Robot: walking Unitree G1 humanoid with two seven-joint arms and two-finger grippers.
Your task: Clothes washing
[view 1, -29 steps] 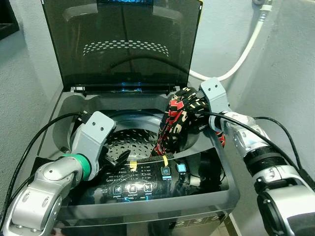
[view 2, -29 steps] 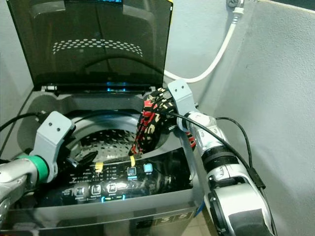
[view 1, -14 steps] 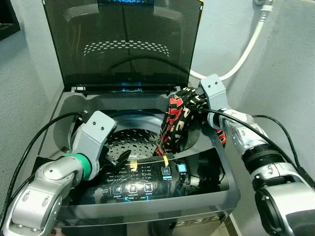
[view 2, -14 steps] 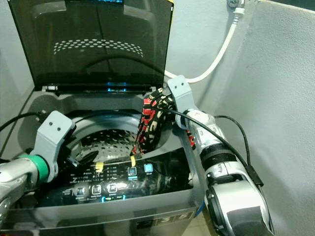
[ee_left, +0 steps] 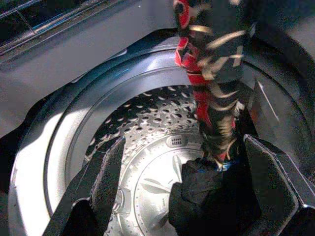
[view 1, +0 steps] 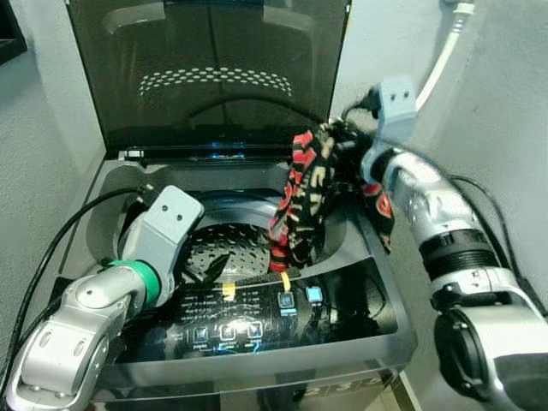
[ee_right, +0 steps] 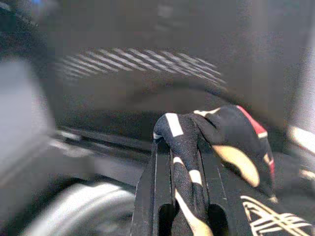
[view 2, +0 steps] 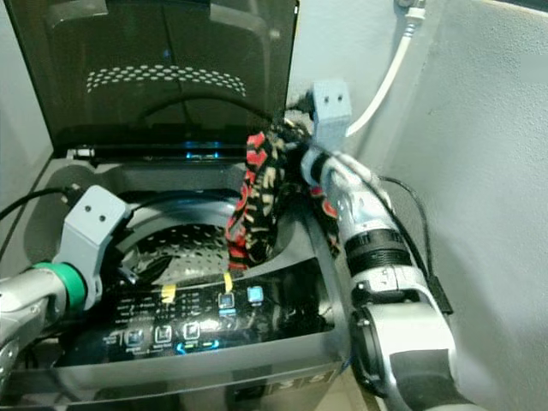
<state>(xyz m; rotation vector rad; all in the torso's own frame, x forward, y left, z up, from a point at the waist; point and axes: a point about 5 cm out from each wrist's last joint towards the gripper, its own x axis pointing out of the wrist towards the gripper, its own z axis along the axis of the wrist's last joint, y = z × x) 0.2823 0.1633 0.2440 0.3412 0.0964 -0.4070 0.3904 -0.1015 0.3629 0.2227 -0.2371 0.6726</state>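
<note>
A top-loading washing machine point(view 1: 111, 184) stands before me with its lid point(view 1: 210, 77) raised. My right gripper point(view 1: 340, 144) is shut on a black, red and cream patterned garment point(view 1: 306, 197), held above the rear right of the drum point(view 1: 224, 244). The cloth hangs down toward the opening, and in the right wrist view it is pinched between the fingers point(ee_right: 147, 196). My left gripper point(view 1: 210, 267) is open at the drum's front left rim, holding nothing. A dark cloth point(ee_left: 197, 201) lies at the bottom of the drum.
The lit control panel point(view 1: 248, 312) runs along the machine's front edge. A white hose point(view 1: 445, 51) comes down the wall behind my right arm. A grey wall point(view 2: 488, 171) stands close on the right.
My right gripper has risen and moved toward the back, lifting the patterned garment higher over the drum. The left arm has stayed in place.
</note>
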